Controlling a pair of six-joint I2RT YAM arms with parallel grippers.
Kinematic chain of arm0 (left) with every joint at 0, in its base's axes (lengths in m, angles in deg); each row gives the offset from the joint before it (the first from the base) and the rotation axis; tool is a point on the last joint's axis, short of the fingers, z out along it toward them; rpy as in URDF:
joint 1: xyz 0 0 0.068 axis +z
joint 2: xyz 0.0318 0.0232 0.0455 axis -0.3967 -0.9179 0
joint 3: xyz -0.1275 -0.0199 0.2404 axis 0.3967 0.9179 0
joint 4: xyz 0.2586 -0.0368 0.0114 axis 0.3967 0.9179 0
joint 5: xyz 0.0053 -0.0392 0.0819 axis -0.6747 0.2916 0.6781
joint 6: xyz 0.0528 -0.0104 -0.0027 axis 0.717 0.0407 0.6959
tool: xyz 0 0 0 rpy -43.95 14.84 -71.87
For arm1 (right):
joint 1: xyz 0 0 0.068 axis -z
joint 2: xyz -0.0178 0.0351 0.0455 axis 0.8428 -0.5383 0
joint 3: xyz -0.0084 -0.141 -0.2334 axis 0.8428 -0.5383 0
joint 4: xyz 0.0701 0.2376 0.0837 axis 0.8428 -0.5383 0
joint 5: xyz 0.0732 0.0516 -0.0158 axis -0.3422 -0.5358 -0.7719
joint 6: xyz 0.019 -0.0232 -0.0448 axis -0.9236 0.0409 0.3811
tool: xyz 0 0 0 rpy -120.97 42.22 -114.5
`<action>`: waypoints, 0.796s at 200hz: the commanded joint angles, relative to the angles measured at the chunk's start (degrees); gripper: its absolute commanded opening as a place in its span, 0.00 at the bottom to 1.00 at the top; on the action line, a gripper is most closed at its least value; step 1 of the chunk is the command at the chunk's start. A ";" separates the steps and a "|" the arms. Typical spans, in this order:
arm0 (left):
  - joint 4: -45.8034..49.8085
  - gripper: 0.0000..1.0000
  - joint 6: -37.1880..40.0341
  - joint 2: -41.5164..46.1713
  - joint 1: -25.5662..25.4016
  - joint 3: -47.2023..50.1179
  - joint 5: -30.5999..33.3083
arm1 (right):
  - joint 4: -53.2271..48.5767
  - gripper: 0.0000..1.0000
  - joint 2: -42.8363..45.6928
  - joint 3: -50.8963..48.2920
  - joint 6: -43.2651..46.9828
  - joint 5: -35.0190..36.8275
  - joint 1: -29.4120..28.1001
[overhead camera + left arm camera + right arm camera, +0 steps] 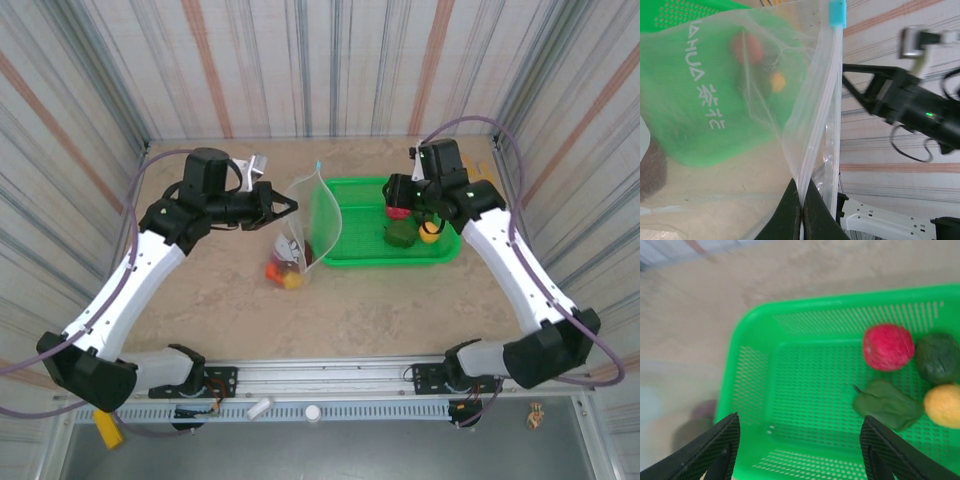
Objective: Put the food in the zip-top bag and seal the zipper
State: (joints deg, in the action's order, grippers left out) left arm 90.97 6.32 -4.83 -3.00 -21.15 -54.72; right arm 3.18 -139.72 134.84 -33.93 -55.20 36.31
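Top view, centre-left: left gripper pinched shut on the upper edge of 1 clear zip-top bag. The bag stands just left of 1 green basket. Approx. 3 food pieces lie in the bag's bottom. Right gripper hangs over the basket, fingers apart, nothing btwn them. The basket holds 4 items: magenta ball, green pepper-like piece, dark green ball, yellow ball.

Right gripper hangs over the green basket, fingers spread wide, nothing between them. On the right of the basket floor sits a red ball, with a dark green ball just right of it. Nearer lies a yellow ball, just beside a plump dark green pepper-like piece. Sandy table stretches beyond the far rim.
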 commanded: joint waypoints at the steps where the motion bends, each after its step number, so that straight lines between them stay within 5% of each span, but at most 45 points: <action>1: -1.73 0.00 1.79 2.41 -0.52 1.36 -0.61 | 1.08 0.68 -5.01 -2.74 1.50 2.09 1.16; 82: -3.33 0.00 2.59 3.40 -0.79 4.72 -1.94 | 5.05 0.81 -23.08 -1.27 4.23 13.16 2.45; 159: -4.99 0.00 2.55 2.92 -0.95 6.83 -2.73 | 6.25 0.82 -34.77 8.24 8.62 13.76 5.37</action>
State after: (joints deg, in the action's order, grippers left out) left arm 87.71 7.68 -2.47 -3.39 -14.88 -55.83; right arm 9.98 -170.71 140.11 -27.57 -42.04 40.42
